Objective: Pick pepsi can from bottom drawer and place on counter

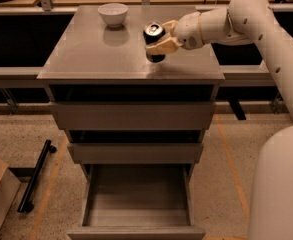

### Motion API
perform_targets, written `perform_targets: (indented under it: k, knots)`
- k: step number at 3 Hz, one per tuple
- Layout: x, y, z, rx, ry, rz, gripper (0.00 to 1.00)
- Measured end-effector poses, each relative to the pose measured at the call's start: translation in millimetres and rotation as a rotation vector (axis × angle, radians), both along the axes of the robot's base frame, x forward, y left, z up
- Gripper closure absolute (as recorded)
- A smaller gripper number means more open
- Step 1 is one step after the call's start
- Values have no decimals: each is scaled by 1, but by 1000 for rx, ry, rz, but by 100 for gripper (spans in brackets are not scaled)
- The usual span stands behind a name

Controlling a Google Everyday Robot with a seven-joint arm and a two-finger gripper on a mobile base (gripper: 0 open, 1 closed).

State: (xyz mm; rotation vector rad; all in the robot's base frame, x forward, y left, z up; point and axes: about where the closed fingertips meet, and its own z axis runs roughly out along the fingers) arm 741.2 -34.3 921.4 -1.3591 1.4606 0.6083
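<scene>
Gripper (159, 38) is opening around the can (154, 30), tan fingers on either side, over the counter (86, 54) right of its middle. Can is upright, silver lid up, and no label can be read. Can't tell if its base touches the counter. White bowl (112, 14) sits at the counter's far edge. Drawer (136, 199) is pulled out below the counter.

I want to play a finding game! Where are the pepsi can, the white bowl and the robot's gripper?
pepsi can (153, 30): camera view, on its shiny lid.
white bowl (112, 15): camera view, on its outer wall.
gripper (159, 38): camera view, midway between its fingers around the can, over the counter (96, 54).
</scene>
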Motion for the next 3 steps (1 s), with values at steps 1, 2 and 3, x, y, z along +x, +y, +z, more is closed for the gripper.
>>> perform_targets:
  k: [1, 2, 3]
  knots:
    - [14, -5, -8, 6, 38, -12, 13]
    - [25, -11, -20, 8, 84, -27, 0]
    - [25, -11, -20, 8, 85, -27, 0]
